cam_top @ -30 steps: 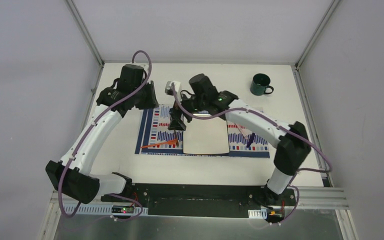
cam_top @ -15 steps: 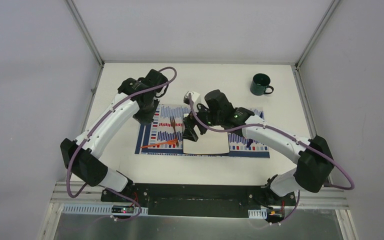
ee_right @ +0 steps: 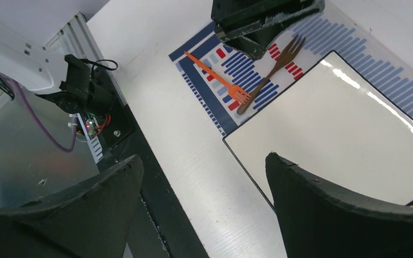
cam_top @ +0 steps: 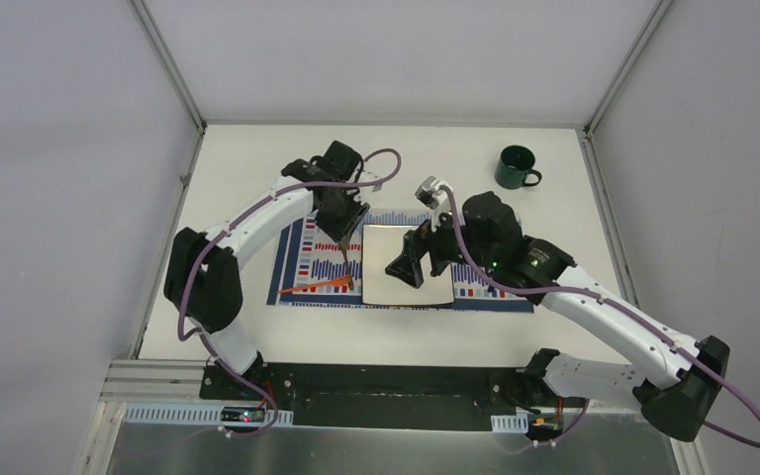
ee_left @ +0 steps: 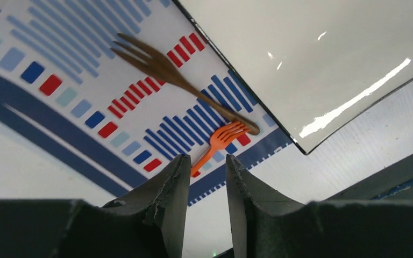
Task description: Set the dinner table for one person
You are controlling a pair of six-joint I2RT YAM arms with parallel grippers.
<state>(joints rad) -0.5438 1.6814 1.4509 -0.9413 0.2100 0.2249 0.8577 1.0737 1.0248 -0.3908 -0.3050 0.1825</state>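
Sitting under both arms, matte white dinner table (cam_top: 257,168) carries striped placemat (cam_top: 302,257), glossy square plate (cam_top: 435,277), brown fork (ee_left: 177,80), orange fork (ee_left: 220,140). Empty left gripper (ee_left: 207,161) narrowly parted; right gripper (ee_right: 201,161) wide, empty. Only top view shows far green mug (cam_top: 517,166).

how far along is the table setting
Done: square white plate sits on the striped placemat, brown fork lies left of it. In hand: nothing; left gripper and right gripper both open. Left: orange fork lies askew, green mug stands far from the placemat.
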